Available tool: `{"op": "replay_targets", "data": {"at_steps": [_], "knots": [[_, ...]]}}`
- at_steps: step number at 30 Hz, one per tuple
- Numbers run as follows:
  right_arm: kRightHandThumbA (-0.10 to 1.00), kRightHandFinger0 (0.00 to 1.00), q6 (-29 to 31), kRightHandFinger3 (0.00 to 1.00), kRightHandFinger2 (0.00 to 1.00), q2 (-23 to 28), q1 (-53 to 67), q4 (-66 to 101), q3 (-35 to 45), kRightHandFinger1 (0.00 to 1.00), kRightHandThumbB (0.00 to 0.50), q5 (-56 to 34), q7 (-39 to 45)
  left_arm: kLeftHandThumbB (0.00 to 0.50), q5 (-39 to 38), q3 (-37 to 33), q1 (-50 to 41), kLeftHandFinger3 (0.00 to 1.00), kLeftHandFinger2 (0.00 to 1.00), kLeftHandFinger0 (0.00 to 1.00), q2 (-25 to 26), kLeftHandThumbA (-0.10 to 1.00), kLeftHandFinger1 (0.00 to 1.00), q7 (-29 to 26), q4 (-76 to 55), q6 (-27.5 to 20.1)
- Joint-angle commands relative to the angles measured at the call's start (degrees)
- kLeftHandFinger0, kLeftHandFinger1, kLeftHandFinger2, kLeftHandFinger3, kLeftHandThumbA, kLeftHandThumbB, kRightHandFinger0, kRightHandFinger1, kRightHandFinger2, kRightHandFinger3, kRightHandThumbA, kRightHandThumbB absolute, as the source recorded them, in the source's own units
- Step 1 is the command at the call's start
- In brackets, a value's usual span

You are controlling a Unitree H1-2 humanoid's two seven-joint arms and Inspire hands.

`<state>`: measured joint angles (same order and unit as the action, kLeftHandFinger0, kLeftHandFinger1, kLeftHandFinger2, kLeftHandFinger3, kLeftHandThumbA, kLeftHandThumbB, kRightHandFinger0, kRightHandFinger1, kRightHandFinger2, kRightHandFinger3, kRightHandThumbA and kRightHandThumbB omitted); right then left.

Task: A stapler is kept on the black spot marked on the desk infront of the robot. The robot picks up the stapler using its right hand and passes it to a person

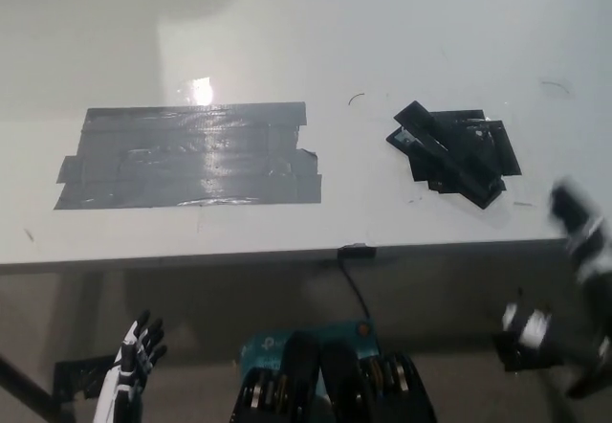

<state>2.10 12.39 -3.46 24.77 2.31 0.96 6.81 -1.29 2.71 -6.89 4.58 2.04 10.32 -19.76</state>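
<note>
A black stapler (448,151) lies diagonally on the black tape spot (497,150) at the right of the white desk (363,40); black on black, its outline is hard to make out. My black right hand (572,294) is motion-blurred over the desk's front edge at the far right. It holds nothing, its fingers are apart, and it is well short of the stapler. Resting low at the bottom left, below the desk, is my white left hand (134,361), with fingers extended and nothing in it.
A large grey tape patch (191,157) covers the desk's left half. A black cable (356,284) hangs from a clip at the front edge, near the middle. A small curved mark (356,99) sits between the two patches. No person is in view.
</note>
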Motion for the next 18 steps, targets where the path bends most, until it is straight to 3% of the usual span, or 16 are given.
{"op": "replay_targets", "data": {"at_steps": [1, 8, 10, 15, 18], "knots": [[1.0, 1.0, -9.9, 1.0, 1.0, 2.8, -10.5, -1.8, 0.8, 1.0, 0.326, 2.4, 0.3, 0.474, 0.2, -0.4, -0.1, 1.0, 1.0, 1.0, 0.7, 1.0, 1.0, 0.7, -0.7, -2.9], [1.0, 1.0, -15.1, 1.0, 1.0, 5.5, -24.2, -16.2, -1.5, 1.0, 0.324, 5.7, 0.9, 0.5, 0.2, -0.6, 0.8, 1.0, 1.0, 1.0, 0.9, 1.0, 1.0, 1.1, -0.3, -3.2], [1.0, 1.0, -14.3, 1.0, 1.0, 5.6, -28.0, -22.1, -2.4, 1.0, 0.298, 5.8, 1.0, 0.497, 0.1, -0.6, 0.9, 1.0, 1.0, 1.0, 1.1, 1.0, 1.0, 1.2, -0.2, -3.3], [1.0, 1.0, -13.2, 1.0, 1.0, 4.5, -33.7, -32.8, -4.3, 1.0, 0.321, 6.7, 0.4, 0.5, 0.4, -0.6, 1.1, 1.0, 1.0, 1.0, 1.1, 1.0, 1.0, 1.1, -0.1, -3.3], [1.0, 1.0, -13.4, 1.0, 1.0, 3.3, -37.7, -40.3, -5.9, 1.0, 0.31, 7.2, 0.1, 0.5, 0.5, -0.7, 1.0, 1.0, 1.0, 1.0, 1.1, 1.0, 1.0, 1.1, 0.0, -3.2]]}}
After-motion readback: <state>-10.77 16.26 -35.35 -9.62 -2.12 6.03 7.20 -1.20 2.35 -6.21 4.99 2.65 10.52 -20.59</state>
